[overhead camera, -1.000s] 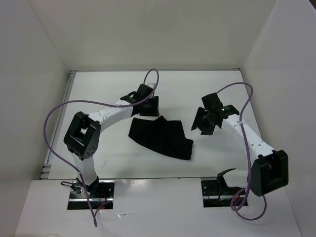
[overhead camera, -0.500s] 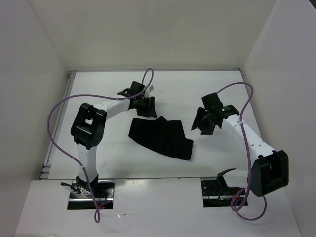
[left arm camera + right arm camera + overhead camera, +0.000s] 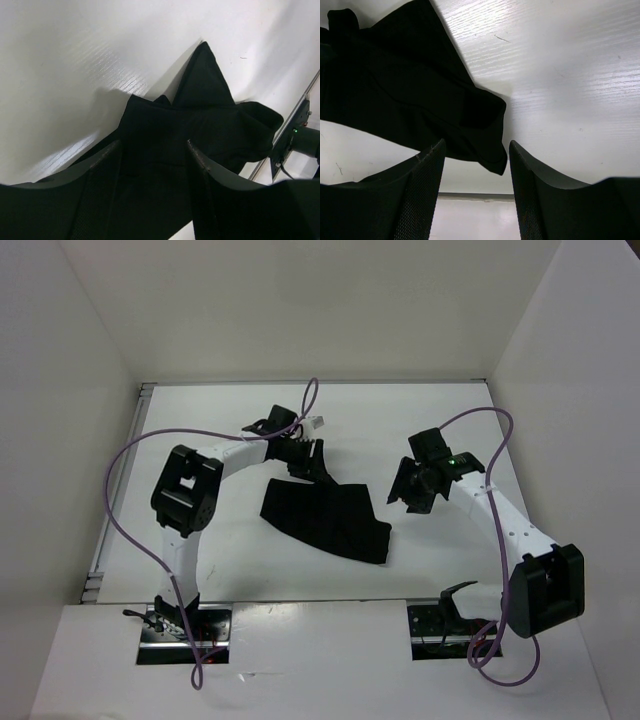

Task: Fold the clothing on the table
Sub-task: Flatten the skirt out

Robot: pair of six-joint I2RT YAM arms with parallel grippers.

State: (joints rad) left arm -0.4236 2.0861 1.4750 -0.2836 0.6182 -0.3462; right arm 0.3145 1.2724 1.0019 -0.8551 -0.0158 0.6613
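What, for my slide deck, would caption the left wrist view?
Open left hand over the creased black garment on the white table.

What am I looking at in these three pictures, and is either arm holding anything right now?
The machine is two white jointed arms, the left arm and the right arm, bolted at the near edge of a glossy white table. The wide picture comes from a fixed camera above and behind them. The other two come from a camera on each wrist, looking past that arm's own two fingers. One thing lies on the table: a limp, creased black fabric garment. The left gripper hangs over the garment's far edge, its fingers apart with cloth showing between them; nothing looks gripped. The right gripper hangs just right of the garment, its fingers also apart, holding nothing.
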